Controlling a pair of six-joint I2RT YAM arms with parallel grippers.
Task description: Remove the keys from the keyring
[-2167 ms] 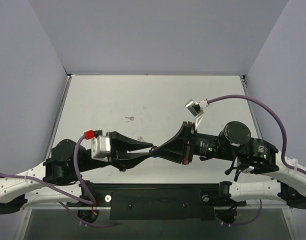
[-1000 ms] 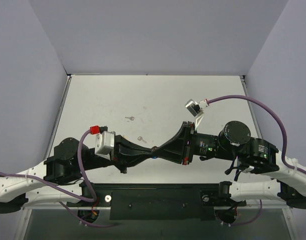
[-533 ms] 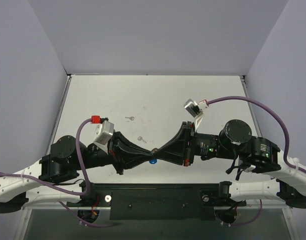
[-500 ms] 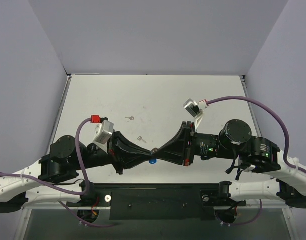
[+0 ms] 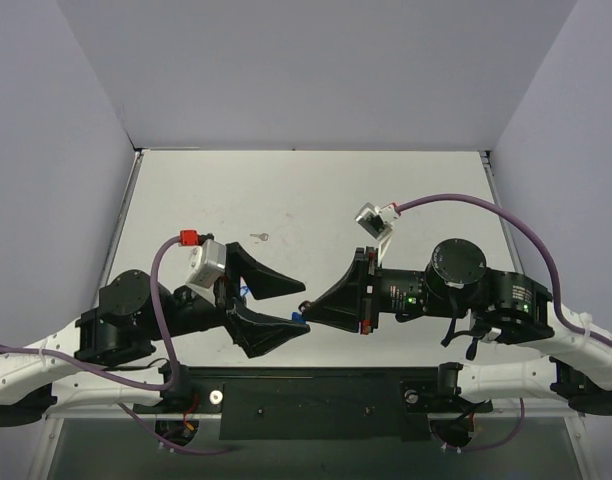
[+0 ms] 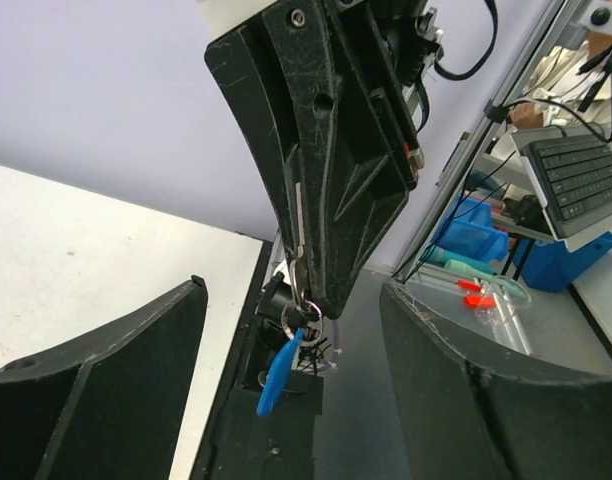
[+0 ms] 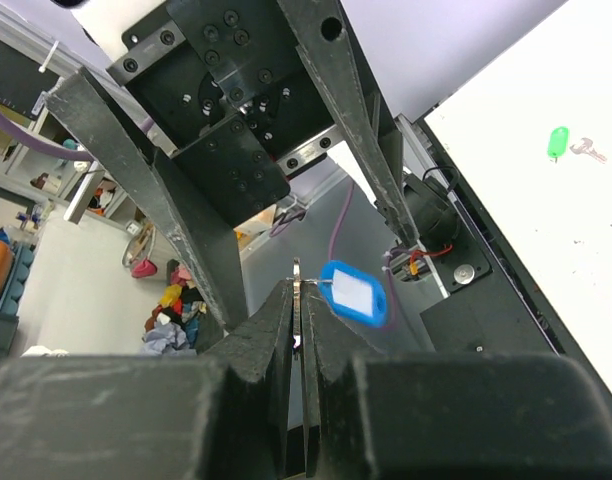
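Observation:
My right gripper (image 5: 314,305) is shut on a thin silvery key (image 6: 299,215), seen edge-on between its pads in the right wrist view (image 7: 298,300). A small keyring (image 6: 304,310) hangs from the key's tip with a blue tag (image 6: 279,370) on it. The tag also shows in the right wrist view (image 7: 354,293) and the top view (image 5: 296,316). My left gripper (image 5: 302,304) is open and empty, its fingers (image 6: 136,350) either side of the right gripper's tip without touching it. A loose key (image 5: 258,237) lies on the table. A green tag (image 7: 558,142) with a key (image 7: 587,148) lies there too.
The white table (image 5: 316,200) is walled in by grey panels at the back and sides. A black base rail (image 5: 316,400) runs along the near edge. A purple cable (image 5: 506,215) arcs over the right arm.
My left gripper has opened after the tip-to-tip meeting. The right arm has shifted left and keeps the key, ring and blue tag.

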